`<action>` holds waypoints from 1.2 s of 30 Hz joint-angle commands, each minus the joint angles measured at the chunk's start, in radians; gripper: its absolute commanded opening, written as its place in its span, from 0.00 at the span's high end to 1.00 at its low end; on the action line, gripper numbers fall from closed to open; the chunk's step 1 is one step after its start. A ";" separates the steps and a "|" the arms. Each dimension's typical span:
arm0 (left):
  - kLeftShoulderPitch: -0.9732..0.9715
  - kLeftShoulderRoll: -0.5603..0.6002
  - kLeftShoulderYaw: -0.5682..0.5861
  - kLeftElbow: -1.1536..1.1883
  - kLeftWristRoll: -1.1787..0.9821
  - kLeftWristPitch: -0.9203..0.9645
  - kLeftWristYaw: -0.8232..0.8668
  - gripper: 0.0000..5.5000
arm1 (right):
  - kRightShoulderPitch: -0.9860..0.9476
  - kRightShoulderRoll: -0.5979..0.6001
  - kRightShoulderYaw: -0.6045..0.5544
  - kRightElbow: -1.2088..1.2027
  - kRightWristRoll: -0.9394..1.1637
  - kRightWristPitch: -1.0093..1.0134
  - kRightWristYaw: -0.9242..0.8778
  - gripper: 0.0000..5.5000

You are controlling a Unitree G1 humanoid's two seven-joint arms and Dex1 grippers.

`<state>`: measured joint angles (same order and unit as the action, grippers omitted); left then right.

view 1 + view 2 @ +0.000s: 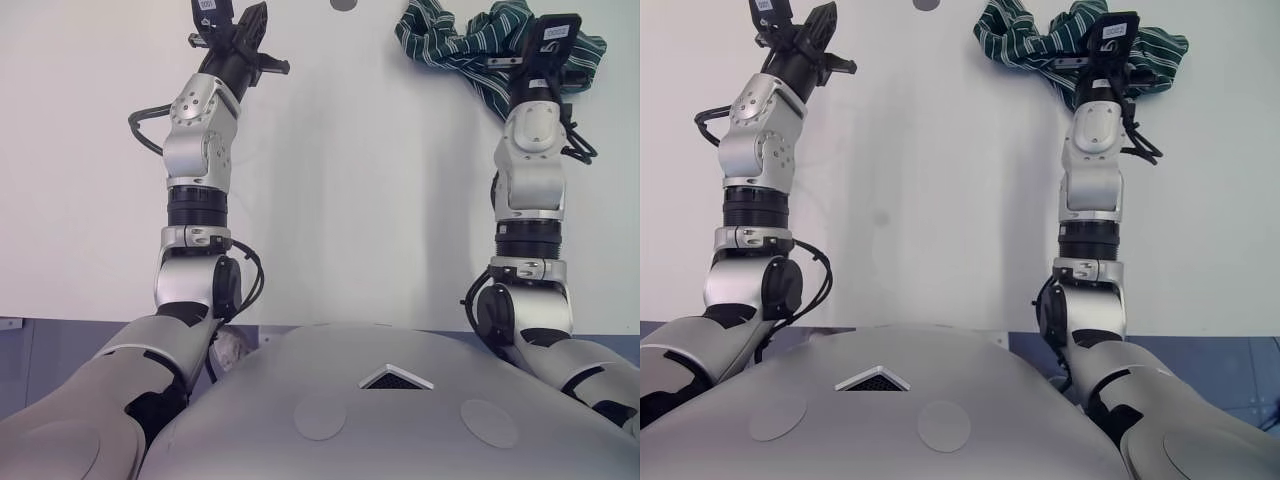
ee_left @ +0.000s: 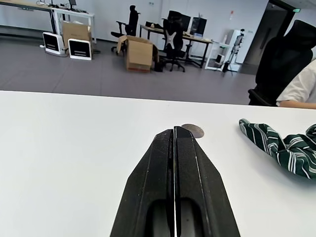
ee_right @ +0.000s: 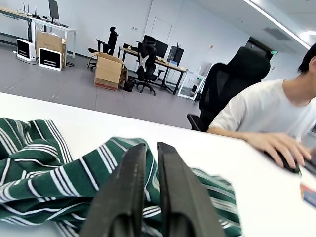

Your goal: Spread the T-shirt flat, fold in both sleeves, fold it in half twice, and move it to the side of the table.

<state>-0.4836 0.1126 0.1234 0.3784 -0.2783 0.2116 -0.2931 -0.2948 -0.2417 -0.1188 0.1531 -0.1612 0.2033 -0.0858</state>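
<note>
The green T-shirt (image 1: 450,45) with white stripes lies crumpled in a heap at the far right of the white table (image 1: 350,200). My right gripper (image 3: 148,145) is above the heap, its fingers nearly together but opening, with no cloth held between them. My left gripper (image 1: 255,25) is stretched out over the bare far left of the table, well to the left of the shirt. Its fingers (image 2: 163,148) are pressed together with nothing between them. One end of the T-shirt (image 2: 286,148) lies off to the side of that gripper.
A small grey round disc (image 2: 191,131) sits flush in the tabletop just beyond the left fingertips, near the far edge (image 2: 98,95). The wide stretch of table between the two arms is bare white surface.
</note>
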 commanded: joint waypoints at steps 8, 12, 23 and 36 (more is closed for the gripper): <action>0.042 0.019 0.024 -0.013 0.017 -0.023 0.028 1.00 | 0.289 -0.359 0.010 -0.098 0.131 0.076 0.564 0.52; 0.016 0.011 0.014 0.002 0.024 -0.030 0.029 1.00 | 0.212 -0.364 0.030 0.049 0.114 0.075 0.569 0.52; -0.017 0.019 -0.002 0.065 0.032 -0.058 0.014 1.00 | 0.110 -0.242 0.155 0.169 0.065 -0.068 0.480 0.86; -0.057 0.025 0.011 0.114 0.031 -0.096 0.025 1.00 | -0.347 -0.183 -0.051 -0.320 0.672 0.424 0.626 1.00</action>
<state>-0.5127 0.1291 0.1294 0.4799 -0.2612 0.1232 -0.2723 -0.5272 -0.4133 -0.1048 -0.1382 0.3971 0.5157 0.5381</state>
